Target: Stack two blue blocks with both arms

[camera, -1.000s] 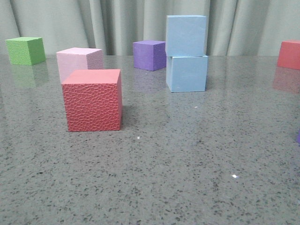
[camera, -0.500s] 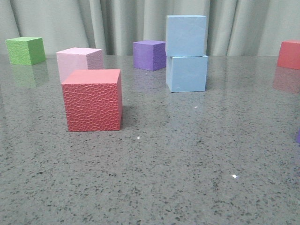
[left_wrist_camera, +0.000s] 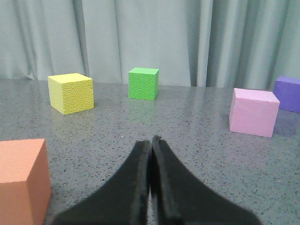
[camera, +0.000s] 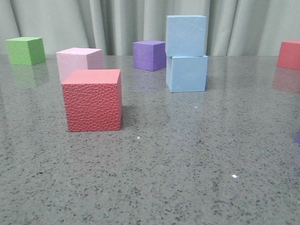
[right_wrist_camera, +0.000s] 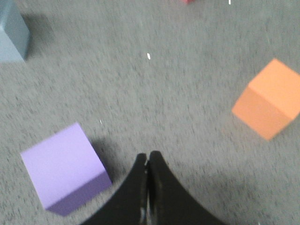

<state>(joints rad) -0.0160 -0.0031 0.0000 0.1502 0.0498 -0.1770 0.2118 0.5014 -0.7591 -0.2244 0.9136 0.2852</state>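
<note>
Two pale sky-blue blocks stand stacked at the back middle of the table: the upper block (camera: 186, 35) rests squarely on the lower block (camera: 186, 73). A corner of a blue block (right_wrist_camera: 11, 33) also shows in the right wrist view. Neither gripper shows in the front view. My left gripper (left_wrist_camera: 151, 140) is shut and empty, low over the table. My right gripper (right_wrist_camera: 147, 157) is shut and empty above the table, beside a light purple cube (right_wrist_camera: 63, 166).
A red cube (camera: 93, 100) stands at front left with a pink cube (camera: 78, 62) behind it. A green cube (camera: 26, 50), a dark purple cube (camera: 149, 55) and another red cube (camera: 289, 54) stand along the back. A yellow cube (left_wrist_camera: 71, 92) and orange cubes (left_wrist_camera: 21, 180) (right_wrist_camera: 269, 99) show in the wrist views.
</note>
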